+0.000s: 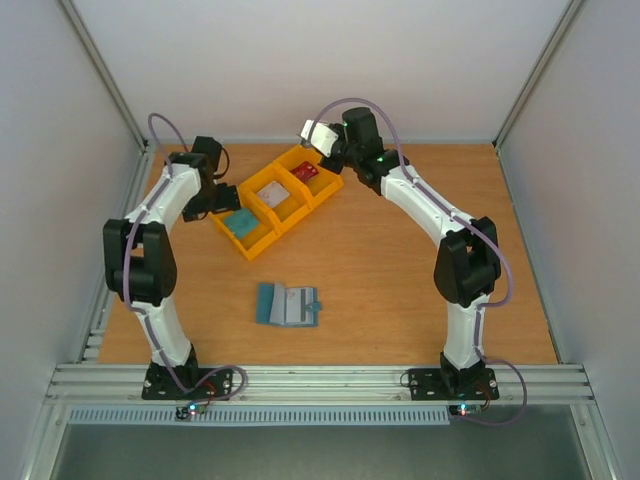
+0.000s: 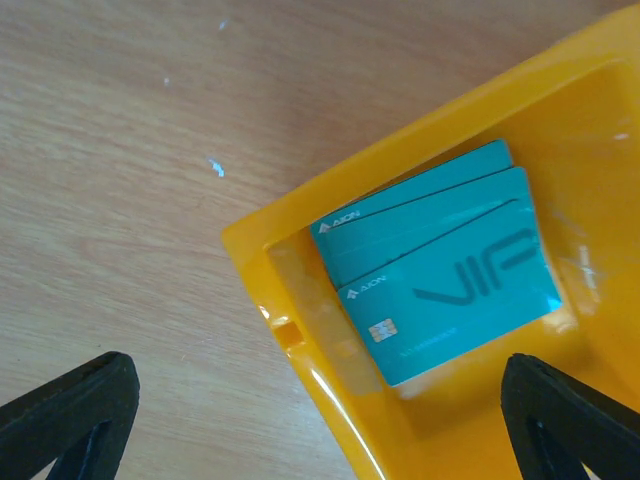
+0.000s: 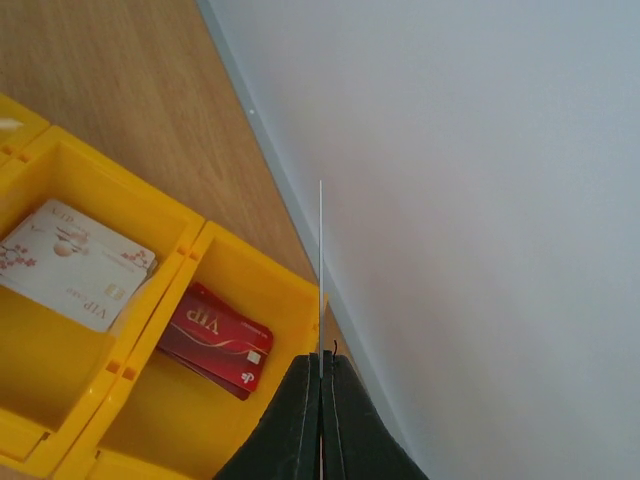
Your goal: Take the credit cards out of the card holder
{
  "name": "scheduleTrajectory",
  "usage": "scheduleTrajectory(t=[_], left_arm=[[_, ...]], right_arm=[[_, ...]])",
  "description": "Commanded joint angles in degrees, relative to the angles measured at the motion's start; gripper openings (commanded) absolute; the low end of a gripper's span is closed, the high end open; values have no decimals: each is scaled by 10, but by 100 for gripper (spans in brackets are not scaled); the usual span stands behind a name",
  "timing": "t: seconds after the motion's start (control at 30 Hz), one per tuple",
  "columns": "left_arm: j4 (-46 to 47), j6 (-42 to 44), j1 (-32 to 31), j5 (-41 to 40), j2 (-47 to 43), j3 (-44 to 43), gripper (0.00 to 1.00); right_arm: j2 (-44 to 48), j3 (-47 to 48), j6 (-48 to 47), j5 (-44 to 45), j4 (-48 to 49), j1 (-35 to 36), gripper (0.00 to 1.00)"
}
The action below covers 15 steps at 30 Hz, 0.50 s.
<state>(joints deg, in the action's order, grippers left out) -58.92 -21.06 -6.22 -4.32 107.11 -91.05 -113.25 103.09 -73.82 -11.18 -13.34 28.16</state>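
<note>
The dusty-blue card holder (image 1: 288,304) lies open on the table in front of the arms. Teal-green credit cards (image 2: 440,270) lie stacked in the left compartment of the yellow bins (image 1: 258,243). Whitish cards (image 3: 75,262) lie in the middle compartment and red cards (image 3: 215,338) in the right one. My left gripper (image 2: 320,420) is open and empty just above the teal compartment's near rim. My right gripper (image 3: 322,355) is shut on a thin card (image 3: 320,260) seen edge-on, held upright above the back rim of the red compartment. I cannot tell that card's colour.
The row of yellow bins (image 3: 190,245) runs diagonally across the back of the table. The white back wall (image 3: 480,200) stands right behind my right gripper (image 1: 335,152). My left gripper (image 1: 222,200) is at the left end of the bins. The wooden table (image 1: 400,290) surrounds the card holder.
</note>
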Motion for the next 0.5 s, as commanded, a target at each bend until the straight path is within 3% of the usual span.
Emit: scheduleTrajectory(t=[0.0,0.07,0.17,0.47], left_arm=[[19,-7,6,-7,23,25,99],[30,0,11,-2,41,38,99],[41,11,12,8,58,41,89],[27,-19,11,84,35,76,28]], right_arm=[[10,1,16,-19,8,-7,1],[5,4,20,-25,7,-7,1],[0,6,26,-32,1,-7,1],[3,6,26,-26,-13,-7,1]])
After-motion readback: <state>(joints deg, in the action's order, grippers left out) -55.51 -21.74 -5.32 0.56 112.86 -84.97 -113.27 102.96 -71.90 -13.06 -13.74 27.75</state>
